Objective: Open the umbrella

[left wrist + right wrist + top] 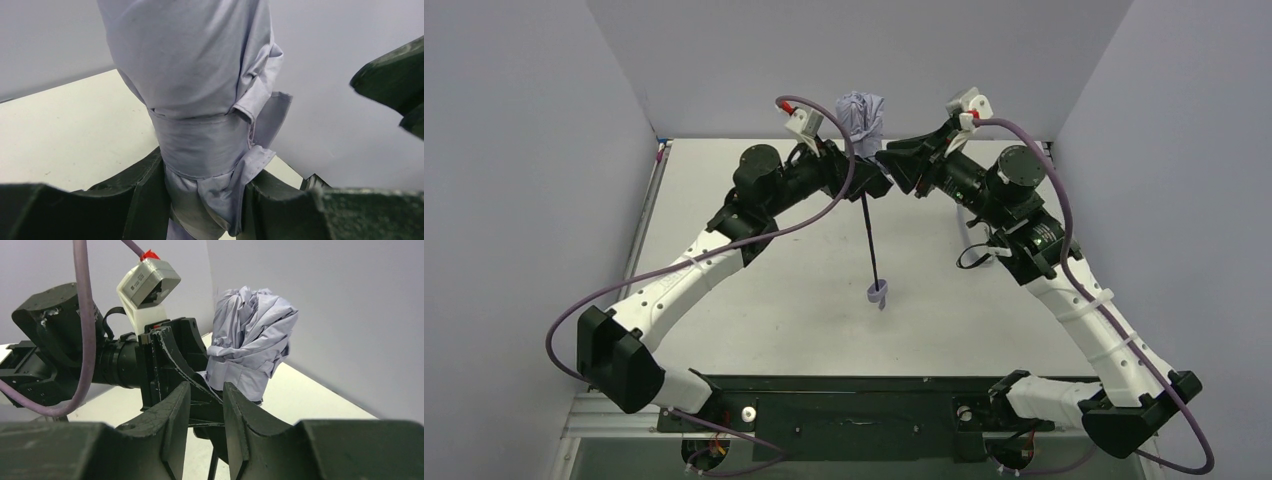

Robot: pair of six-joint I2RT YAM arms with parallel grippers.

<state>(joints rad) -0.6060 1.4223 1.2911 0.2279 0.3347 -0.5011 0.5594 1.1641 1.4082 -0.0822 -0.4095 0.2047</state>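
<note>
The umbrella (861, 118) is held up in the air, its pale lavender fabric bunched and still wrapped by its strap. Its thin black shaft (871, 240) hangs down to the small lavender handle (879, 293) with its loop. My left gripper (867, 170) is shut on the lower end of the folded fabric, which fills the left wrist view (200, 75) between the jaws (205, 200). My right gripper (894, 158) sits just right of the umbrella, jaws a little apart and empty (206, 405). The right wrist view shows the bunched fabric (252, 335) beyond the left gripper (175, 355).
The white table (754, 300) lies below, enclosed by grey walls at the left, back and right. Purple cables (674, 265) loop along both arms. The black base plate (854, 410) runs along the near edge.
</note>
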